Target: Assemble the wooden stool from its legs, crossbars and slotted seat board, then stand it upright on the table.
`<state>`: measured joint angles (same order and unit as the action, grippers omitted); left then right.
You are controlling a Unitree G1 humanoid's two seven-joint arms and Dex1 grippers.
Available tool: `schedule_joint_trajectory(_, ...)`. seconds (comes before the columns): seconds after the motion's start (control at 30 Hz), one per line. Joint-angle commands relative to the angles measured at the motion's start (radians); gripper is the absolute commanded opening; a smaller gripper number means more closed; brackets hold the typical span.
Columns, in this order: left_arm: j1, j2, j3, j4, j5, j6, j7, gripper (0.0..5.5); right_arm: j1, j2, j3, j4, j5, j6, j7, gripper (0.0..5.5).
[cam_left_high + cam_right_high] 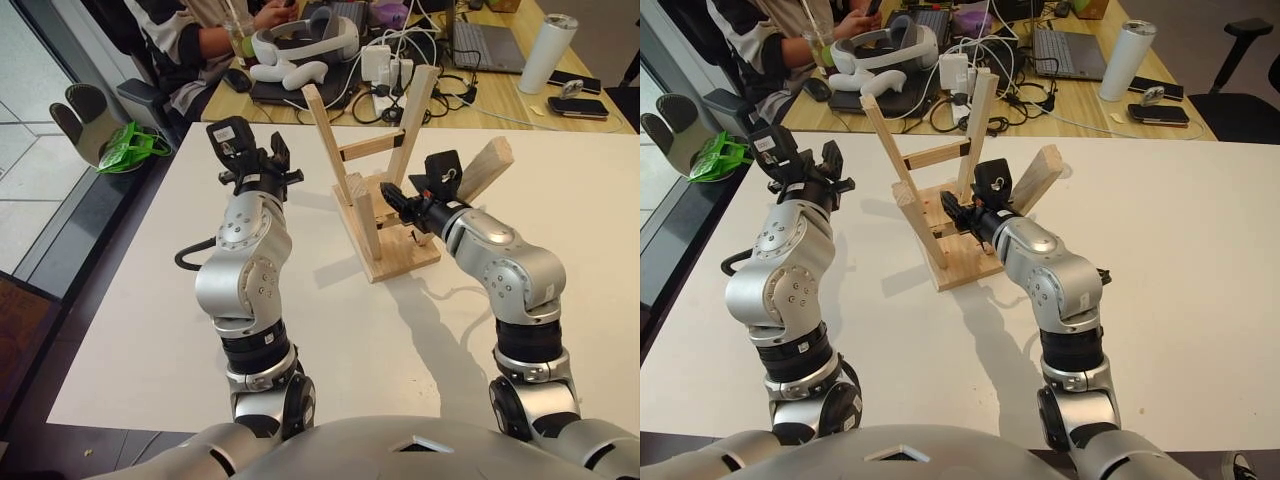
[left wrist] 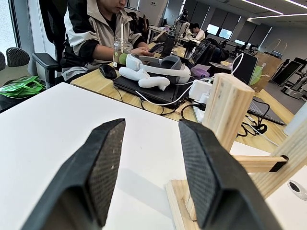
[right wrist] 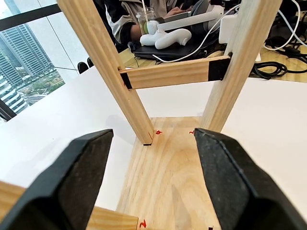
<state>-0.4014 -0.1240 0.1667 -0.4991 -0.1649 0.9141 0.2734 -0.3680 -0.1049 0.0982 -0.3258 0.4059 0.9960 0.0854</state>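
The wooden stool lies upside down on the white table, its slotted seat board flat on the surface. Two legs rise from it, joined by a crossbar. A shorter-looking leg stands at the near corner, and another leans out to the right. My right gripper moves, open, well above the seat board, facing the two legs and crossbar. Left of the stool, my left gripper is open and empty; its wrist view shows a leg close by.
Behind the table runs a wooden desk with a white headset, a laptop, cables, a power strip, a white tumbler and a phone. A green bag sits off the table's left edge.
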Motion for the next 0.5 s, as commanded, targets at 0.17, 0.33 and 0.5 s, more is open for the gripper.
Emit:
schedule_joint_trajectory(0.17,-0.035,0.017,0.018,-0.003,0.009,0.008,0.003,2.07,-0.104,0.132,-0.008,-0.004,0.05,-0.187,0.078,3.15)
schedule_joint_trajectory(0.33,-0.036,0.051,0.057,0.003,0.011,-0.007,-0.004,2.07,-0.531,0.132,-0.357,0.047,0.334,-0.314,0.044,3.15)
schedule_joint_trajectory(0.5,0.062,0.094,0.066,-0.08,0.005,0.041,-0.042,2.07,-0.629,-0.136,-0.626,0.25,0.315,-0.412,-0.062,2.98)
